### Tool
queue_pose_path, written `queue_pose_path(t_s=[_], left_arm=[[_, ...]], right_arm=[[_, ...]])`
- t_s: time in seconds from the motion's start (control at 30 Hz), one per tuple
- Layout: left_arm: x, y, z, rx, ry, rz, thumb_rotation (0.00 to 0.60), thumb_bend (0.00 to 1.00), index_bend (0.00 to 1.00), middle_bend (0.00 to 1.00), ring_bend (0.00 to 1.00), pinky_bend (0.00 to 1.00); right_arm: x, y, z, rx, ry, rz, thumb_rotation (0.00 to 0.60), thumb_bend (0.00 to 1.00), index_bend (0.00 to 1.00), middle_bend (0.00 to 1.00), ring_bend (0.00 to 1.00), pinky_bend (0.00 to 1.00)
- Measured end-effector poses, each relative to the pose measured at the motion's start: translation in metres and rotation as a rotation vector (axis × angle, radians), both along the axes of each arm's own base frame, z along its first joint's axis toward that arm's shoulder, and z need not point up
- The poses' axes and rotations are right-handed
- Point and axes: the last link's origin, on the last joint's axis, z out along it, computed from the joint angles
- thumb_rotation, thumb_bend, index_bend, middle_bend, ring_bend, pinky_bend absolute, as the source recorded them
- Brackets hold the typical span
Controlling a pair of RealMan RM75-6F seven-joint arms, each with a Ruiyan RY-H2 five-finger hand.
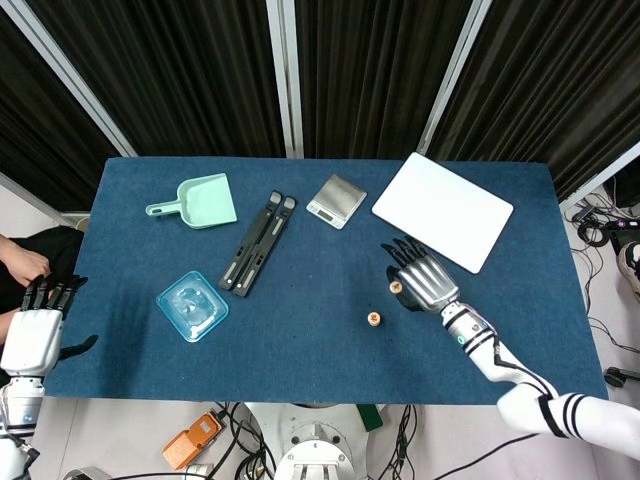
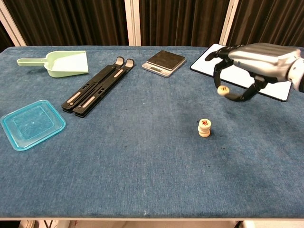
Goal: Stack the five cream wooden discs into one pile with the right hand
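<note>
A short pile of cream wooden discs [image 2: 204,128] stands on the blue table, right of centre; it also shows in the head view as the pile [image 1: 373,319]. My right hand [image 2: 251,59] hovers above and to the right of the pile, pinching one cream disc [image 2: 223,90] between thumb and a finger, lifted off the cloth. In the head view the right hand [image 1: 425,280] holds that disc [image 1: 396,284] just up and right of the pile. My left hand [image 1: 38,330] hangs off the table's left edge, fingers apart, holding nothing.
A white board [image 1: 443,210] lies at the back right, a small scale [image 1: 336,200] beside it. A black folding stand [image 1: 258,242] lies centre-left, with a green dustpan [image 1: 197,201] and a clear blue container [image 1: 192,305] further left.
</note>
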Motion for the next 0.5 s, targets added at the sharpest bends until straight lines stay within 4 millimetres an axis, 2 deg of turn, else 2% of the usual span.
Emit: queue_pose_path(t_s=[0.13,0.5], left_arm=[[0.001,0.000,-0.002,-0.005,-0.004,-0.005,0.600,0.08,0.17,0.14,0.04,0.00],[-0.002,-0.002,-0.004,-0.004,-0.010,0.004,0.600,0.08,0.17,0.14,0.04,0.00]], right_arm=[[0.003,0.021,-0.005,0.059,0.028,0.052,0.600,0.55,0.56,0.14,0.06,0.09],[0.012,0.026,-0.022,0.090,0.069,0.094,0.600,0.55,0.54,0.14,0.06,0.09]])
